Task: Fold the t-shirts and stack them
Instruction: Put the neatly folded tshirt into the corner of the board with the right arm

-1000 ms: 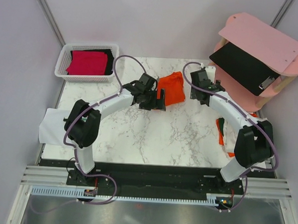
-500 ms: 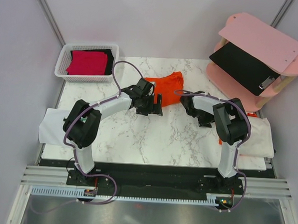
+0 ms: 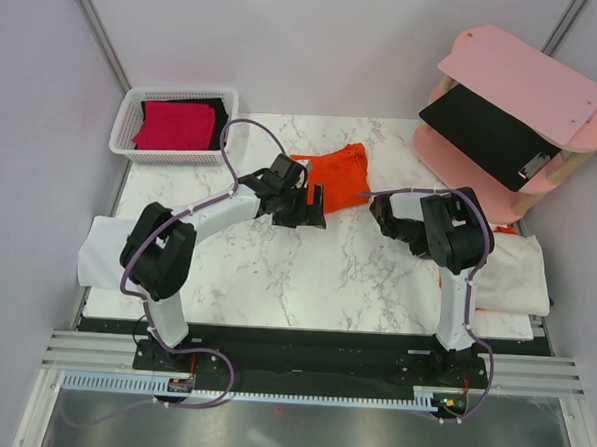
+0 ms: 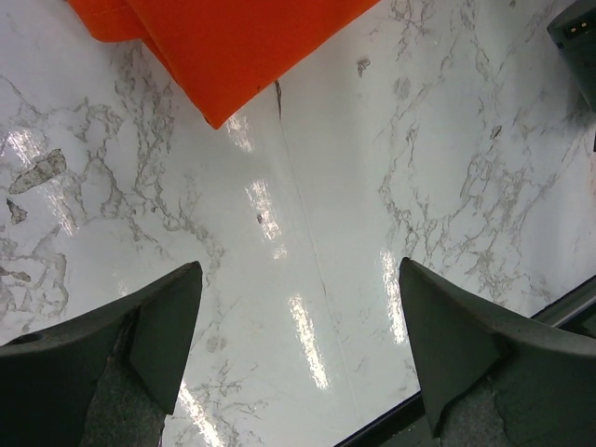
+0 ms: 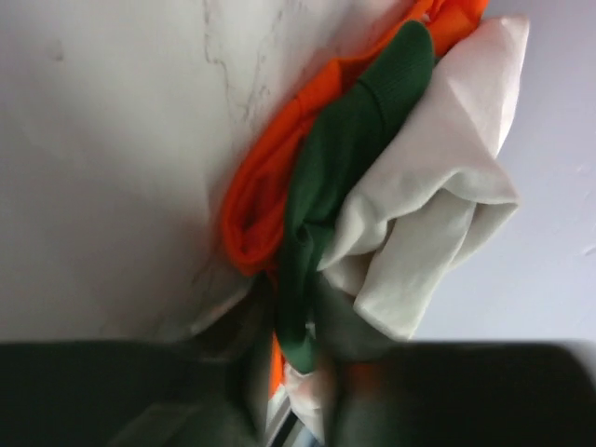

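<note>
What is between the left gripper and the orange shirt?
Only bare marble table, from left gripper to orange shirt, in the left wrist view.

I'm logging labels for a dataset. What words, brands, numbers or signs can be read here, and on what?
None can be read.
The orange shirt, the red shirt in the basket, the clipboard and the pink shelf show no print.
The small connectors on the near rail are too small to tell.

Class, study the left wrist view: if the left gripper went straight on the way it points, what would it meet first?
The left gripper would probably meet the bare marble table between its open fingers; the orange t-shirt lies beyond that line, depth uncertain.
</note>
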`<state>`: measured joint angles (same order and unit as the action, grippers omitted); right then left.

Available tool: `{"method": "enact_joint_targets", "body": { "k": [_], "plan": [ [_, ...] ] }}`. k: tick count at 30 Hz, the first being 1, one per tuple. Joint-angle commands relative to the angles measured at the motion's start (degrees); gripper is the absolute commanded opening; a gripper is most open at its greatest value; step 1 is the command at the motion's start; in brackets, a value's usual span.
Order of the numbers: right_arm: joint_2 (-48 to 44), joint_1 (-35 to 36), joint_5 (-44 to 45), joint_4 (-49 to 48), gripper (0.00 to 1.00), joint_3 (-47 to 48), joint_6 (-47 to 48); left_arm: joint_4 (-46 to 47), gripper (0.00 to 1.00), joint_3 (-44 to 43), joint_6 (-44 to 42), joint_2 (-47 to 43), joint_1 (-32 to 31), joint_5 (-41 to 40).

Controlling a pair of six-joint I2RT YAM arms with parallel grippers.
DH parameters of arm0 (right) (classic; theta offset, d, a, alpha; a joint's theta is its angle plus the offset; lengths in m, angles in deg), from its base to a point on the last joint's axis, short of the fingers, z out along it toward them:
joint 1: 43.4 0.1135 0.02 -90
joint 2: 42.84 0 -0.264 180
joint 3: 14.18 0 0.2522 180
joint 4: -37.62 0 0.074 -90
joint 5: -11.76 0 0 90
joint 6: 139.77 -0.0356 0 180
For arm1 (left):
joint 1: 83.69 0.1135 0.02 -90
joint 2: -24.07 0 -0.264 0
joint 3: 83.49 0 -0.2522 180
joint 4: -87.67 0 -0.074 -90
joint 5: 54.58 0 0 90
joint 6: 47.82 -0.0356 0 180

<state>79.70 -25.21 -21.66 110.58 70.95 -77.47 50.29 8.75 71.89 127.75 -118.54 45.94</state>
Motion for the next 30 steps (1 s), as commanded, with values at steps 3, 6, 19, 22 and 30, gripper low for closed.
{"method": "enact_joint_targets", "body": {
  "k": [3, 6, 19, 22, 30],
  "plan": [
    [0.1, -0.5, -9.8, -10.0, 0.0, -2.4, 5.5, 0.2, 0.92, 0.8, -0.5, -3.8, 0.4, -1.7],
    [-1.8, 1.2, -13.7, -11.4, 0.0, -2.5, 6.7, -0.2, 0.92, 1.3, -0.5, -4.6, 0.7, -2.6],
    [-3.7, 21.7, -31.3, -9.5, 0.0, 8.0, -1.8, -3.5, 0.93, 0.8, -1.8, -6.7, 6.7, -3.9],
    [-0.7, 25.5, -31.6, -9.5, 0.01, 14.1, -3.5, -3.6, 0.93, 0.6, -2.2, -6.6, 9.4, -3.7],
    [-1.7, 27.1, -30.2, -12.4, 0.75, 23.9, -3.1, 1.5, 0.94, 3.4, -1.5, -3.8, 13.0, -1.3]
  ]
}}
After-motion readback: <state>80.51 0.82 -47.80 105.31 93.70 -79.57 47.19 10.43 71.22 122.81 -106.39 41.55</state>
